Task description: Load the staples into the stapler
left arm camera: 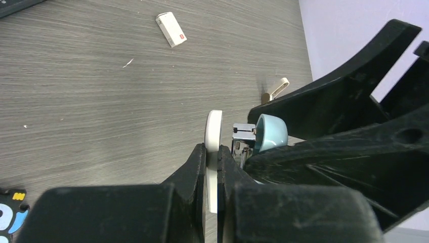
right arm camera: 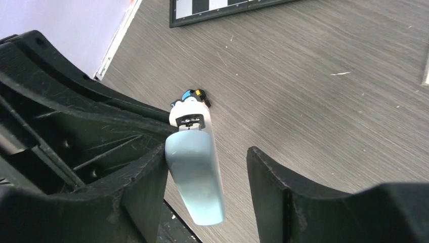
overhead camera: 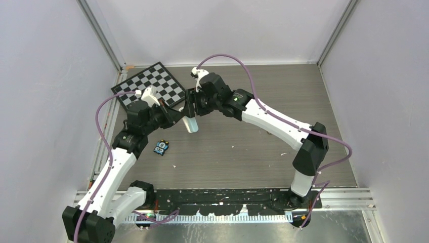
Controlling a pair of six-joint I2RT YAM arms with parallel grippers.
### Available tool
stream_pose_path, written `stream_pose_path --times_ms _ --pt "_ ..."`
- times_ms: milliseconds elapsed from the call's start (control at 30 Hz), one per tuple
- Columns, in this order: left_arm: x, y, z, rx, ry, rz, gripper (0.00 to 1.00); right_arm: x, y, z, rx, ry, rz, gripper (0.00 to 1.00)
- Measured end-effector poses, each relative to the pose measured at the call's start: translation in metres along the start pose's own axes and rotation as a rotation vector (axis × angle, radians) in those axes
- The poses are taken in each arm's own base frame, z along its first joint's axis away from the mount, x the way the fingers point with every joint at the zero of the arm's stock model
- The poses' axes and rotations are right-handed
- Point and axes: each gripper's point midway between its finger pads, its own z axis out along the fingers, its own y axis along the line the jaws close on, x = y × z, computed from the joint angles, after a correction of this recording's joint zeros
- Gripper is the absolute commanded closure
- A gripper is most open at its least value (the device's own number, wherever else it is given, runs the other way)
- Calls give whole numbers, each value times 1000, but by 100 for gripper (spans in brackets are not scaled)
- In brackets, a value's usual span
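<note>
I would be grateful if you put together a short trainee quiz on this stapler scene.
1. True or false: the left gripper is shut on the white base of the stapler.
2. The jaws of the right gripper are: A) shut and empty; B) open, either side of the stapler's blue top; C) well away from the stapler.
3. What colour is the mark on the small white box?
Key: 1 true; 2 B; 3 red.
</note>
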Motion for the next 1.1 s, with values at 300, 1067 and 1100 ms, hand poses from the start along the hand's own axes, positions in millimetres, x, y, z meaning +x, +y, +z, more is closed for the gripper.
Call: stream_pose_path --times_ms 300,1067,1100 --pt "1 8 -1 -32 -10 9 100 4 5 11 -11 21 -26 68" --pt "-7 36 5 -171 -20 -245 100 17 -15 -39 -59 -87 -28 67" --pt "-8 38 6 -176 -22 -256 100 19 -16 -41 -63 -90 -29 66"
